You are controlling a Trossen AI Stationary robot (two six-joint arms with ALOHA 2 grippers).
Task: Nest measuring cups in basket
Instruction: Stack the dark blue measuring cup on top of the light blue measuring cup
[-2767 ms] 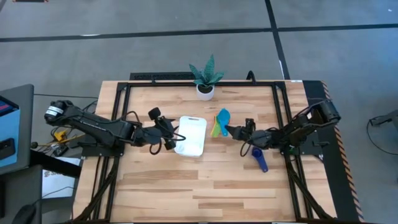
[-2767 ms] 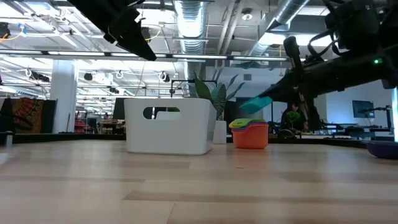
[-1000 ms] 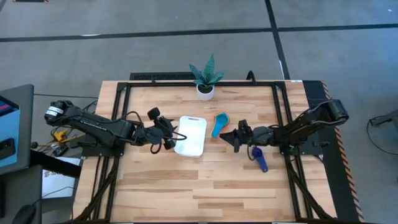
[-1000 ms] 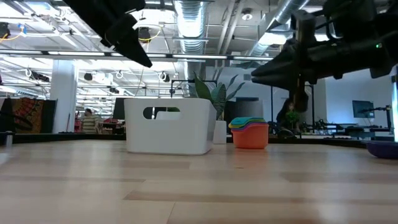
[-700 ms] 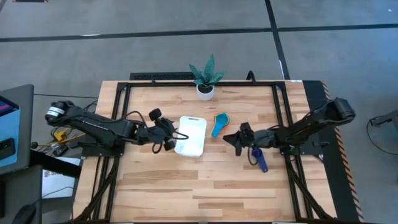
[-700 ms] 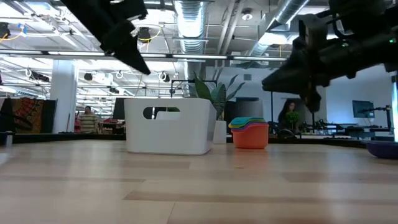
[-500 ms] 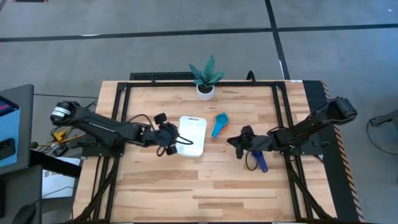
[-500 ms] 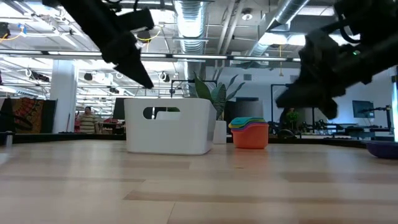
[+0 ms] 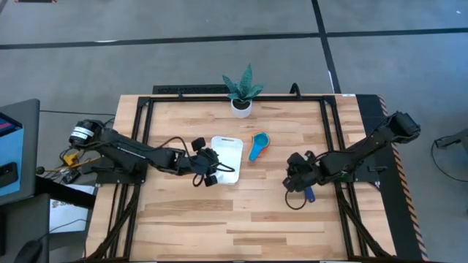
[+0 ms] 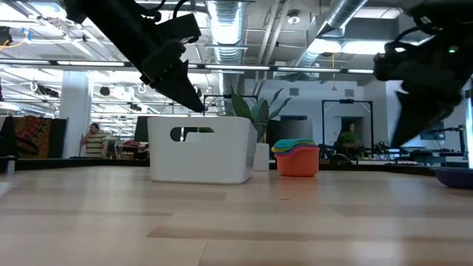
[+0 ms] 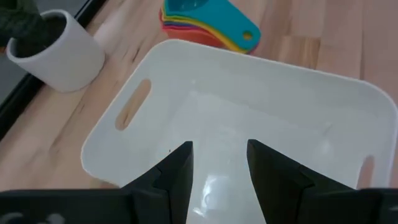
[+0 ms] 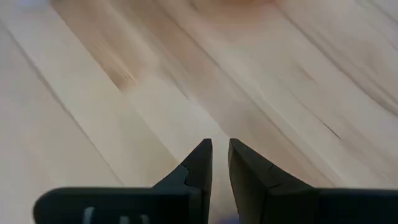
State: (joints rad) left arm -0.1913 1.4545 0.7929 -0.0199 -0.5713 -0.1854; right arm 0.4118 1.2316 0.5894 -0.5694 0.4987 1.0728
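Pale planked wood table (image 9: 241, 212), smooth white rounded-corner basket (image 11: 249, 118), nested plastic cups (image 11: 205, 25)

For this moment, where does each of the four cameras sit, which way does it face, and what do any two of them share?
High view: overhead, looking straight down at the table; both arms show.
Low view: at tabletop height, looking across at the basket and stacked cups; both arms enter from above.
Left wrist view: above the basket, left end effector fingers apart.
Right wrist view: faces bare wood; right end effector fingers nearly together.
Shared: high, low and left wrist views all show the basket, stacked cups and plant pot.
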